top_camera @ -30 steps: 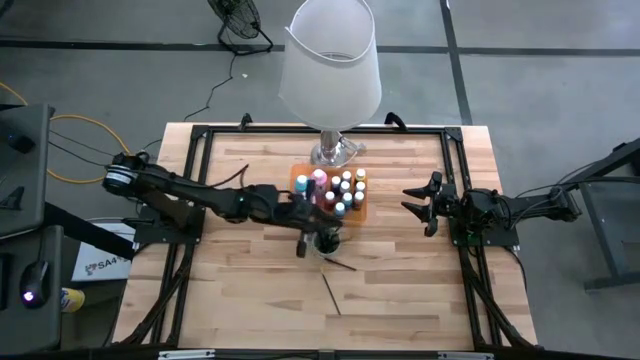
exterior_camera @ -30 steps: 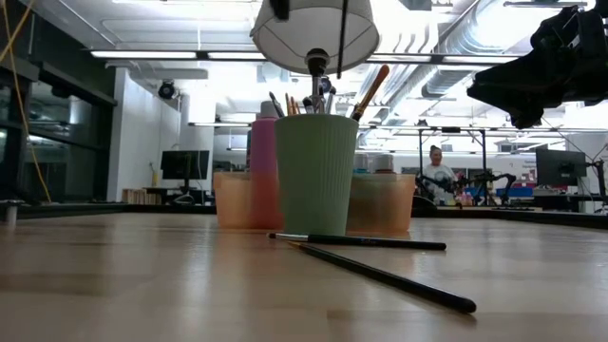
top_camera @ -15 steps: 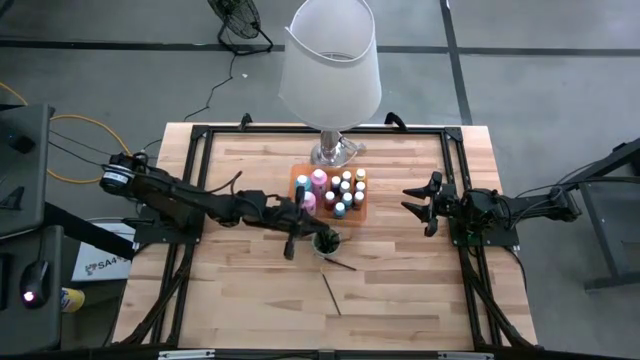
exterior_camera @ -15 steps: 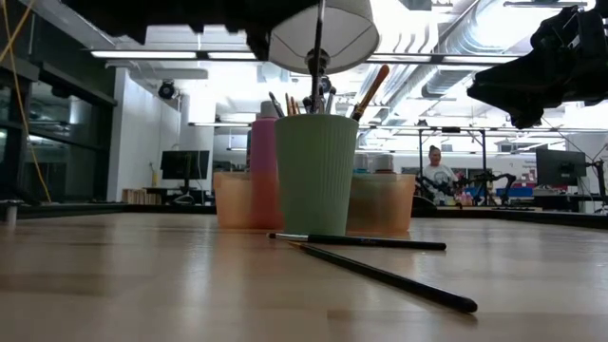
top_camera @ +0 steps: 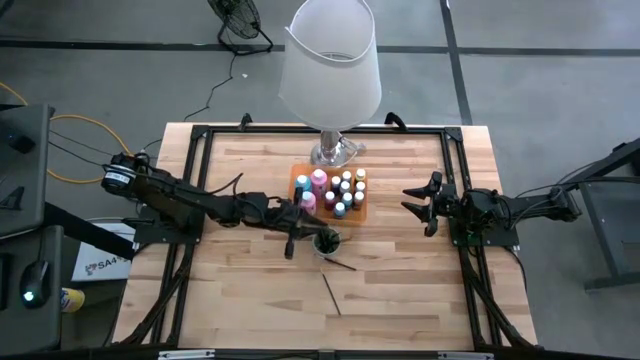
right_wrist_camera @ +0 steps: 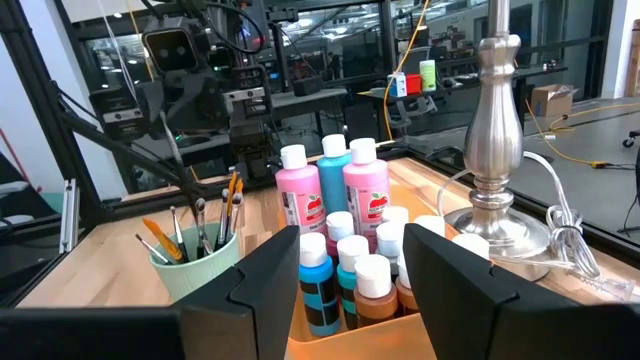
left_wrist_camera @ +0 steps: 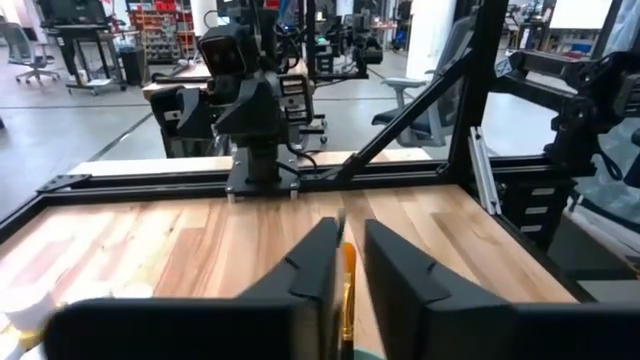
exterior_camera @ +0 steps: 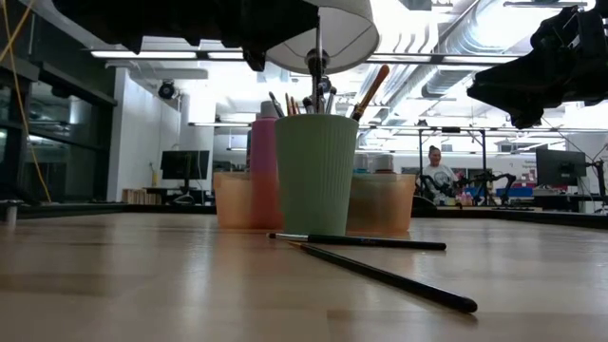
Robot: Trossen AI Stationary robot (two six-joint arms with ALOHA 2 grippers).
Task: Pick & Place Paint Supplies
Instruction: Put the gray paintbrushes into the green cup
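Left tool over the brush cup

The left tool hangs beside the cup, fingers narrowly parted around a brush for dropping in; two brushes lie on the surface; right tool waits, spread.

My bench is pale, matt butcher-block wood, planks running across the frame, edged by a dark metal frame. At upper centre, my lamp's polished silver metal stem gleams under a white matt shade. Glossy mixed-colour plastic bottles with white caps fill a translucent orange plastic tray. The green cup looks ribbed and matt; the fallen brushes have glossy dark handles.
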